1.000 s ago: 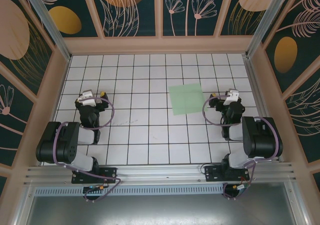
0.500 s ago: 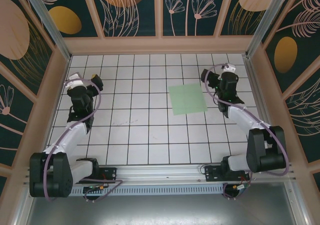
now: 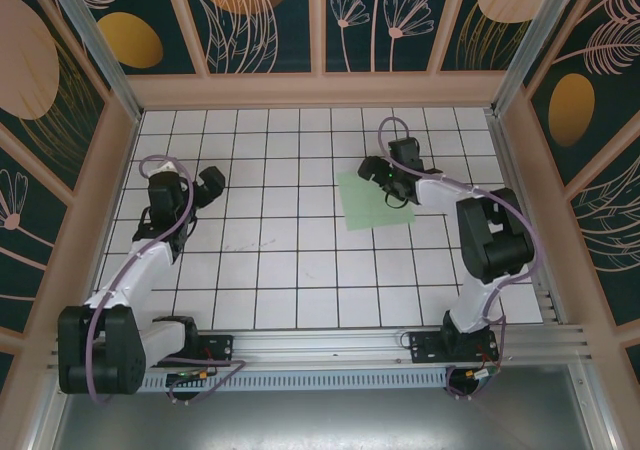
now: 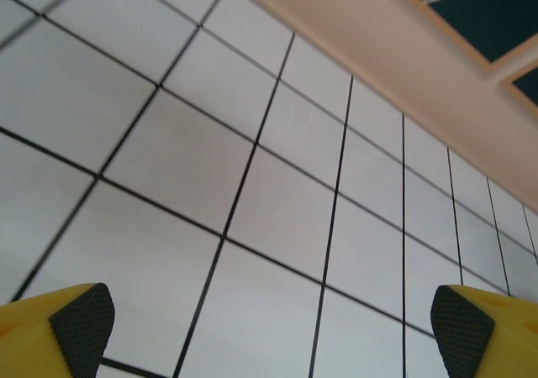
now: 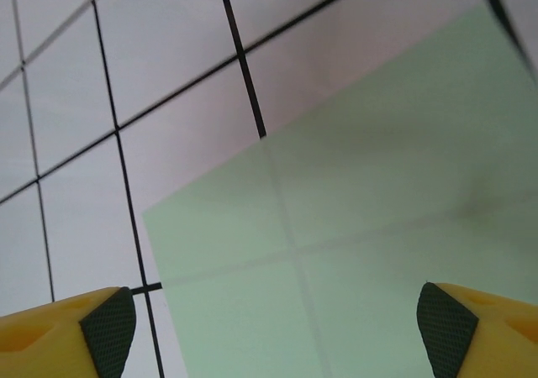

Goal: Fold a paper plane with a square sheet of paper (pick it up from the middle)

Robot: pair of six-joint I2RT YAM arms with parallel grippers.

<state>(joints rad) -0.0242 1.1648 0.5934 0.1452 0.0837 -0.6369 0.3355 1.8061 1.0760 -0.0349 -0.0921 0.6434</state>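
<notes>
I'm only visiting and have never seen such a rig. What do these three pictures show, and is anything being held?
Two black robot arms, a left arm and a right arm, are bolted at the near edge of a white table ruled into squares. The wide picture is taken from above and behind them. The other two come from a camera on each wrist, looking out between that arm's yellow, black-padded fingers. The left gripper hangs open over bare tiles. The right gripper is open too, poised over the far part of a thin, pale mint-green square sheet of paper, lying flat and unfolded. Nothing is held yet.
</notes>
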